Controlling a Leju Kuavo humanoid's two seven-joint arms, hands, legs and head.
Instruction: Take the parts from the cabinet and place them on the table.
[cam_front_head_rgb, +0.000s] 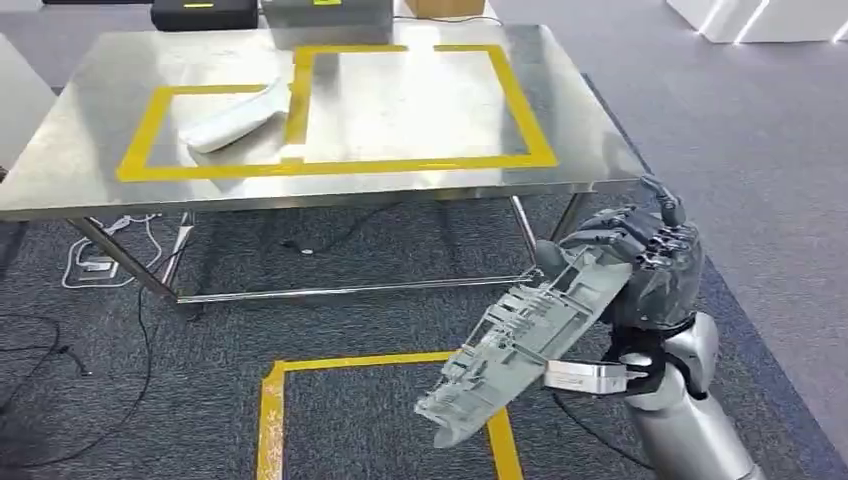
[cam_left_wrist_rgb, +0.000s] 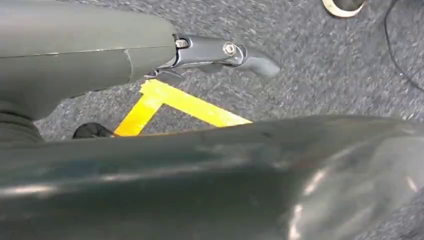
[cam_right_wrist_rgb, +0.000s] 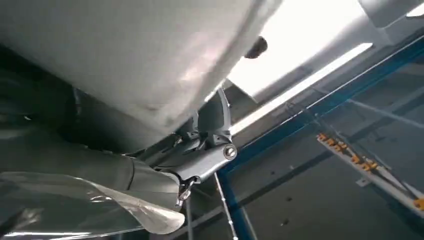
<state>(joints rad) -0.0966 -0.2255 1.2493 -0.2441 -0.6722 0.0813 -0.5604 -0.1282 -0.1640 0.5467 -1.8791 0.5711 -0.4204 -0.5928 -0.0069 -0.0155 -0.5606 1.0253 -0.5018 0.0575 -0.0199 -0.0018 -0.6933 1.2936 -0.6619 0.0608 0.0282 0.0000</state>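
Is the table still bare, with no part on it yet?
No, a white part already lies on the table inside the left yellow-taped box, while the right hand holds a grey part.

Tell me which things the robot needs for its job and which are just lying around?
For the job:
- grey ribbed part, held in the right hand
- white part already on the table
- steel table with yellow tape boxes

Just lying about:
- cables on the carpet under the table
- cardboard box behind the table
- yellow tape square on the floor
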